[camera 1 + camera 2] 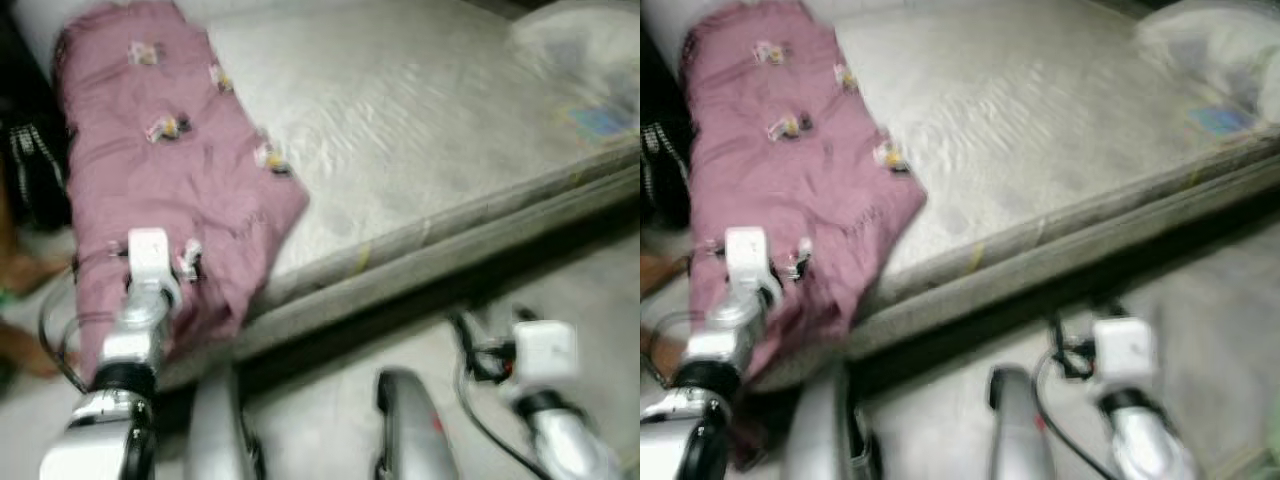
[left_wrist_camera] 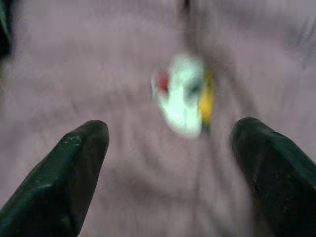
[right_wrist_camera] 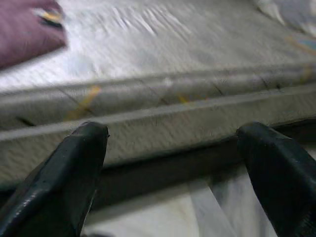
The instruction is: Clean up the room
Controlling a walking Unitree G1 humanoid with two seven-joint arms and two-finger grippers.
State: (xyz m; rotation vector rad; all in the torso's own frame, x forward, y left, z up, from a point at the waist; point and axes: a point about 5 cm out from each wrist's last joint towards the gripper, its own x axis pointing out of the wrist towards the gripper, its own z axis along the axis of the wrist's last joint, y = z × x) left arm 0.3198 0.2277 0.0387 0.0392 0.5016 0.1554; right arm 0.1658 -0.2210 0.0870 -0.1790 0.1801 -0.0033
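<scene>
Left wrist view: left pincer (image 2: pixel 168 163) spread wide just over the pink blanket (image 1: pixel 170 170) at left of frame on the bed (image 1: pixel 420 130); best lowered squarely, then closed on a fold.

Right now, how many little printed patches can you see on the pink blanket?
5 on the pink blanket: one near its far end, one at the bed-side edge, one mid-blanket, one lower edge, one beside the left arm. Folds may hide more.
</scene>
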